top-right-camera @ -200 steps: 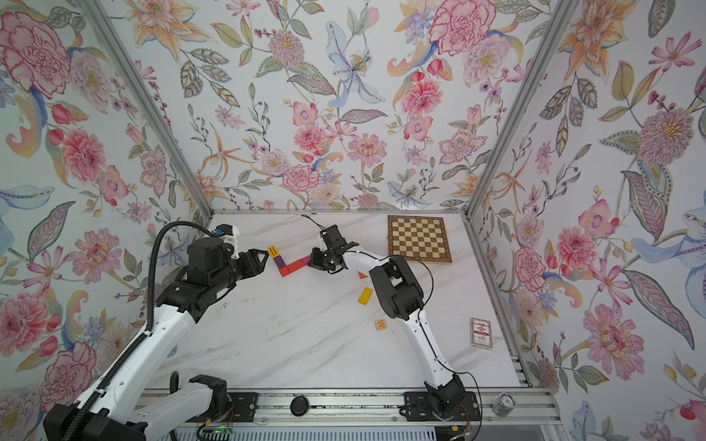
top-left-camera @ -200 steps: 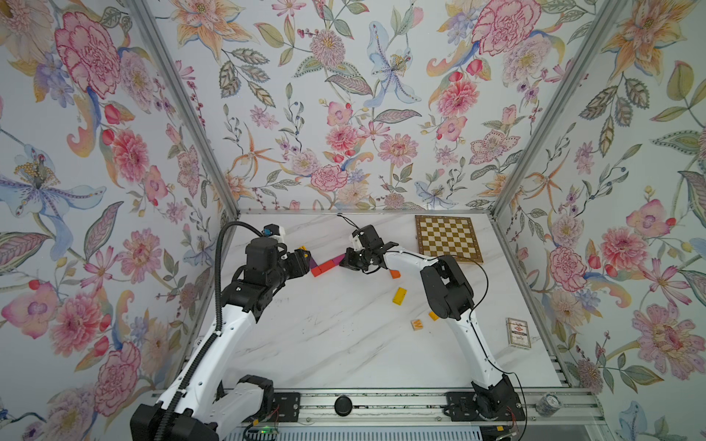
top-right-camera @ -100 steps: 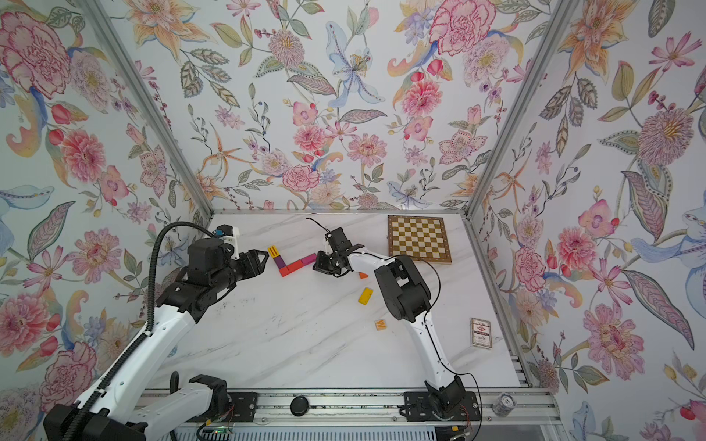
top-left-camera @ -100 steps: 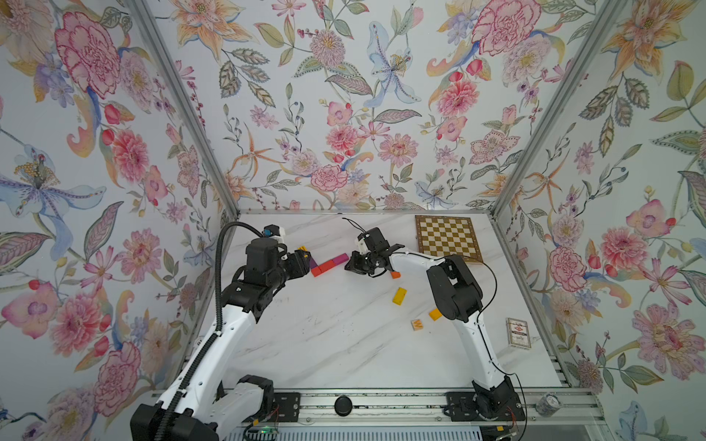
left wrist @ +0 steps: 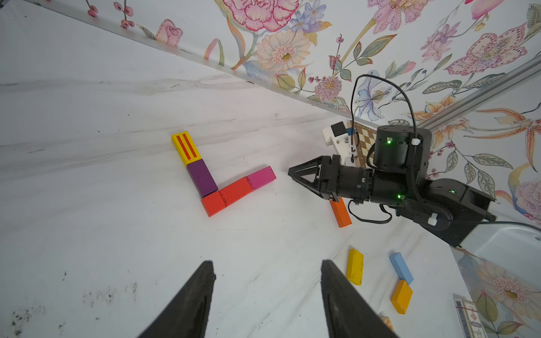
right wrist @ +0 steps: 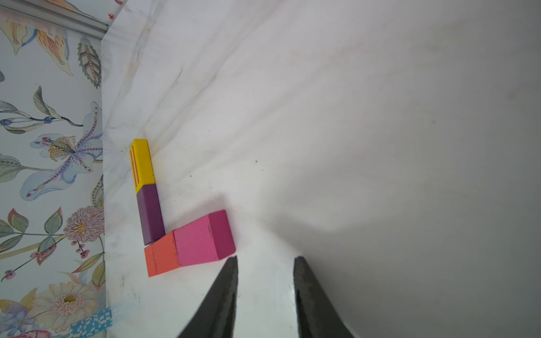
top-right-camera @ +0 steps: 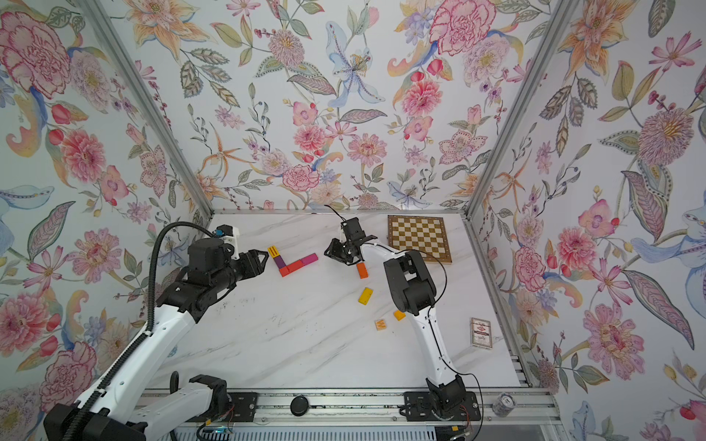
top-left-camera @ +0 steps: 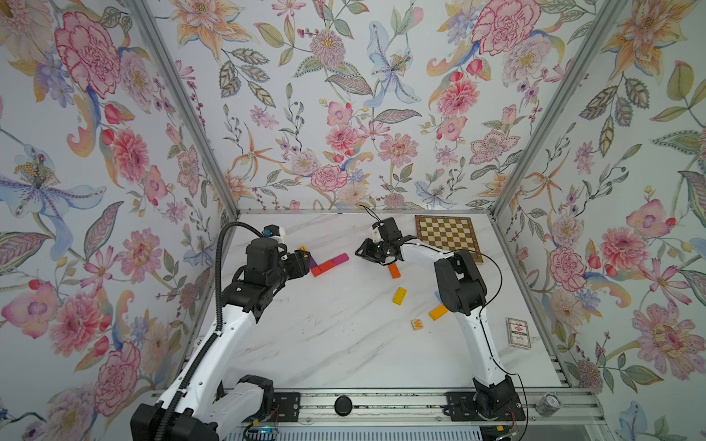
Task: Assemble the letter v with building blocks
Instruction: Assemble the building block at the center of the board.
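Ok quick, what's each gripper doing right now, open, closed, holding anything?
Left gripper: open, holding nothing.
Right gripper: open, holding nothing.

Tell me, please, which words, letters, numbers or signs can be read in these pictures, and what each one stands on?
"W": on the small cube, in both top views.
Print on the card box: too small to read.
Two red stripes on the yellow block: a mark, no letters.
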Available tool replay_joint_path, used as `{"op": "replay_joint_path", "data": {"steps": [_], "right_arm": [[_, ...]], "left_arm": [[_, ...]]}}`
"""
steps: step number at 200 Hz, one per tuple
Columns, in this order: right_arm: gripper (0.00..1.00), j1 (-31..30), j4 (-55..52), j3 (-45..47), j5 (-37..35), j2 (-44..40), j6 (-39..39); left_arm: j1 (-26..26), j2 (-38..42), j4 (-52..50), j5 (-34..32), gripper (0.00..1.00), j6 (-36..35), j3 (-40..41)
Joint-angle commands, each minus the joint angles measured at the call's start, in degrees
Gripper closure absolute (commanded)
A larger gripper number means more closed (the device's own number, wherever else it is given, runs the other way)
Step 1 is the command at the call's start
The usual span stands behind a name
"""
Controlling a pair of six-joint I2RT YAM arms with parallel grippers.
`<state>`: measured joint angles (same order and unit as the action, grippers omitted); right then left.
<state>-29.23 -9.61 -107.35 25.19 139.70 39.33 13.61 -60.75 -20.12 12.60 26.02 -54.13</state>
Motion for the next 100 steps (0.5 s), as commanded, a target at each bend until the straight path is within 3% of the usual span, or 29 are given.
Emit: {"op": "replay_joint_path", "data": {"steps": [1, 100], "right_arm": [[0.62, -0.81, -1.01, -4.02, 2.06, 3.86, 1.03], [0.59, -1.88, 0.9, -9.06, 6.41, 8.22, 3.91]], "left_arm": [[-0.32, -0.11, -0.44, -1.44, 0.39, -0.11, 0.34], [-0.32, -0.22, -0.95, -1.81, 0.39, -0.2, 0.43]]}}
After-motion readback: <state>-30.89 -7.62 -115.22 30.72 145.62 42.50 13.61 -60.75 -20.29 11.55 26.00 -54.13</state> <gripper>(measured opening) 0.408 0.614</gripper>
